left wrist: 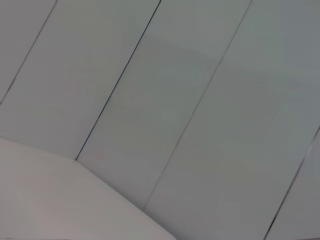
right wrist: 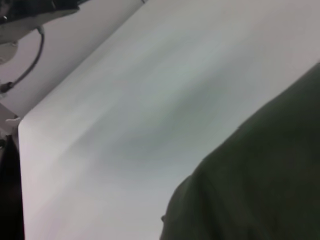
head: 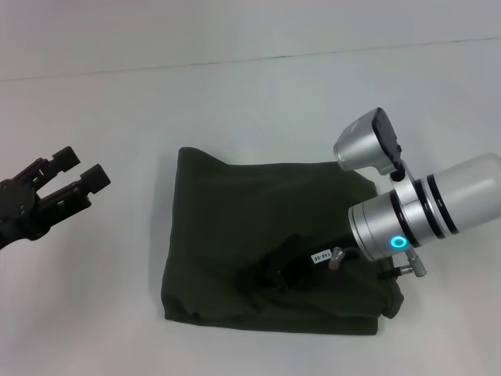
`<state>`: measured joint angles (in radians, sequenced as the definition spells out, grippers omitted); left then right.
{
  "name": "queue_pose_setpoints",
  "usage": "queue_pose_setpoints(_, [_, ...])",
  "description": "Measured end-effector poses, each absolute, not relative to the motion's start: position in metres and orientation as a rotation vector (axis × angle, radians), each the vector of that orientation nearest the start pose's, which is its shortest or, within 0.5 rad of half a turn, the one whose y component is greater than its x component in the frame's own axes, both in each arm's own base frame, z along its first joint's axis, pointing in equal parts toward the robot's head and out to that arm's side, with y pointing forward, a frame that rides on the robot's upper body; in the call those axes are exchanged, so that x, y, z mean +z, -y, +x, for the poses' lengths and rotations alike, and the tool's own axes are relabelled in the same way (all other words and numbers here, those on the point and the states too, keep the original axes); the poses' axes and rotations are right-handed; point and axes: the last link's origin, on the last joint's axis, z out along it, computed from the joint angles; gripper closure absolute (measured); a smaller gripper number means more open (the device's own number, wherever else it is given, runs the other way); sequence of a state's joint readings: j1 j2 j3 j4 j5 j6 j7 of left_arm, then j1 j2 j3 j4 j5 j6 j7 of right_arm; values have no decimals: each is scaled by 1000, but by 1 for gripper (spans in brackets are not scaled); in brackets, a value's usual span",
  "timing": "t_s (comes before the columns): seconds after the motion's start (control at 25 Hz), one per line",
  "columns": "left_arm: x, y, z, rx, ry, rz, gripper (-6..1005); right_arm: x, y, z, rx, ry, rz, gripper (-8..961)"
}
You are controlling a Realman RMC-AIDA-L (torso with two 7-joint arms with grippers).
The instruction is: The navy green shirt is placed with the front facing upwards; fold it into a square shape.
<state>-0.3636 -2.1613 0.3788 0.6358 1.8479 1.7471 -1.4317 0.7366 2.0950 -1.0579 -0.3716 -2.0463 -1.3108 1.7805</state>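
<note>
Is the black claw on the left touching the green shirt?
Apart. The head view shows bare white table between the left gripper and the navy green shirt.

The navy green shirt [head: 258, 227] is plain dark olive, lying on a white table [head: 235, 102]; the left pincer [head: 78, 168] is black.

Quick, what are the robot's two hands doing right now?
Left gripper: open, holding nothing, off to the shirt's left.
Right gripper: low over the shirt; whether it is open or closed, or holding any fabric, cannot be told.
</note>
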Motion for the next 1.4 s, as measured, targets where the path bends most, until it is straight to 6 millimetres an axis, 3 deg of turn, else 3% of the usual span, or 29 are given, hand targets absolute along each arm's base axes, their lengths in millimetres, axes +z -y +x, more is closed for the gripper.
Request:
queue_pose_setpoints(0.44, [20, -278, -288, -1225, 909, -2299, 36, -92, -329, 239, 306, -1146, -2920, 889])
queue_pose_setpoints(0.92, [19, -283, -283, -1247, 899, -2299, 36, -82, -333, 209, 476, -1050, -3013, 889])
queue_pose_setpoints(1.12, [17, -285, -281, -1260, 900, -2305, 36, -90, -342, 199, 430, -1016, -3011, 889])
queue_pose_setpoints(1.4, [15, -287, -278, -1267, 900, -2312, 36, -107, -344, 207, 270, -1015, -2990, 888])
